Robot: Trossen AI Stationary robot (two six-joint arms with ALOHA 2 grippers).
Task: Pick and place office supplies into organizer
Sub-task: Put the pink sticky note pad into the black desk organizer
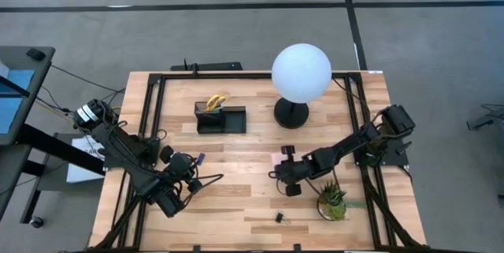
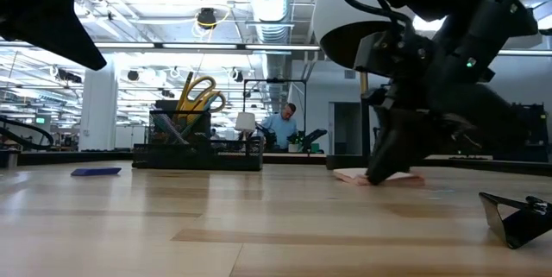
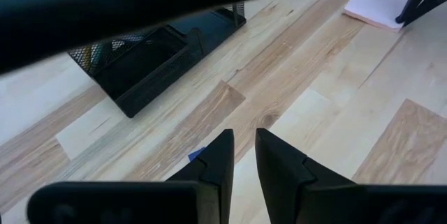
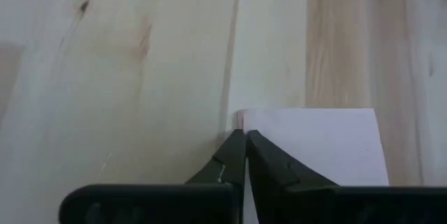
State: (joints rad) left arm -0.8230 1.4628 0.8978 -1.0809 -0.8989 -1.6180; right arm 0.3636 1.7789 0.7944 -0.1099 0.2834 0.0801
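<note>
**Q:** Nearest the low camera, what is lying on the table (image 2: 259,234), and what could go wrong?

**A:** A black clip (image 2: 516,218) is lying closest, well apart from both arms. Behind it, the right gripper (image 4: 245,135) is pressing down at the corner of the pink sticky-note pad (image 4: 314,144), its fingers pinched together — clenched on the pad's very edge at most. My judgement: with so thin a bite, the fingertips may be catching only the top sheets, so a lift could peel paper away or let the pad slide off across the smooth wood.

**Q:** Where is the pad sitting relative to that gripper?

**A:** Directly under and just ahead of the fingertips, flat on the table, touching them at its near corner.

**Q:** And the other arm?

**A:** The left gripper (image 3: 239,144) is hovering above bare wood with its fingers nearly together, grasping nothing I can see; a small blue piece (image 3: 196,155) is lying just beneath it.

**Q:** Farther back?

**A:** The organizer (image 1: 220,117) is standing well apart from both grippers, with yellow-handled scissors (image 1: 215,102) already standing in its cup. Beside it is rising the white globe lamp (image 1: 301,72) — an obstacle, I would guess, for a carry from the right. A person (image 2: 280,127) is showing far off in the room.
</note>
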